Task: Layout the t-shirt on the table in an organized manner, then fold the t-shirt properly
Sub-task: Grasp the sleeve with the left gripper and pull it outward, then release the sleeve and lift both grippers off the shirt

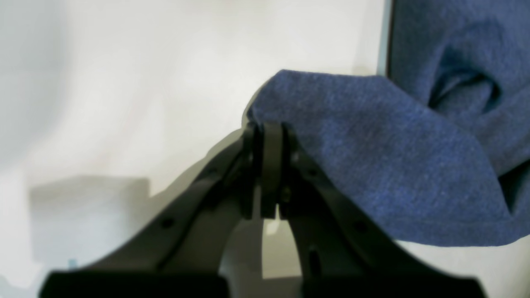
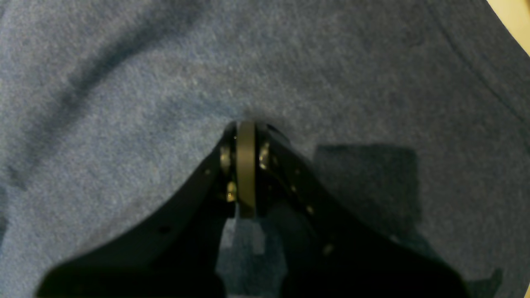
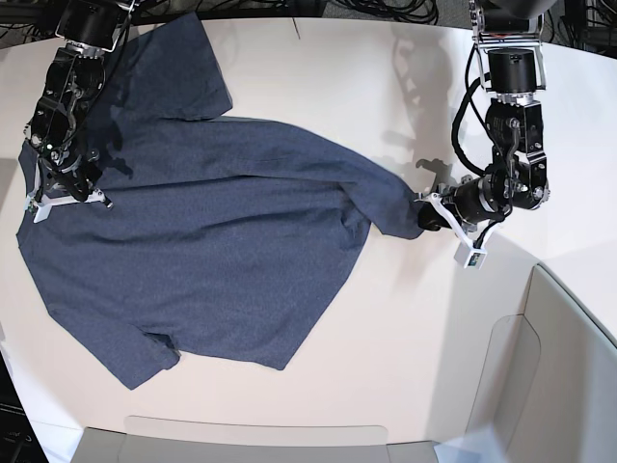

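The dark navy-grey t-shirt (image 3: 212, 212) lies spread over the left half of the off-white table (image 3: 405, 318), plain side up, no letters showing. My left gripper (image 1: 267, 130) is shut on a corner of the bottom hem and pulls it out to the right in the base view (image 3: 424, 214). My right gripper (image 2: 244, 126) is shut, its tips pressed into the shirt's cloth (image 2: 165, 82); in the base view it (image 3: 60, 193) sits at the shirt's left edge. Whether it pinches cloth I cannot tell.
Pale grey translucent panels (image 3: 540, 367) stand at the front right and along the front edge (image 3: 251, 439). One sleeve (image 3: 188, 72) lies at the back left. Cables (image 3: 415, 10) run beyond the table's far edge.
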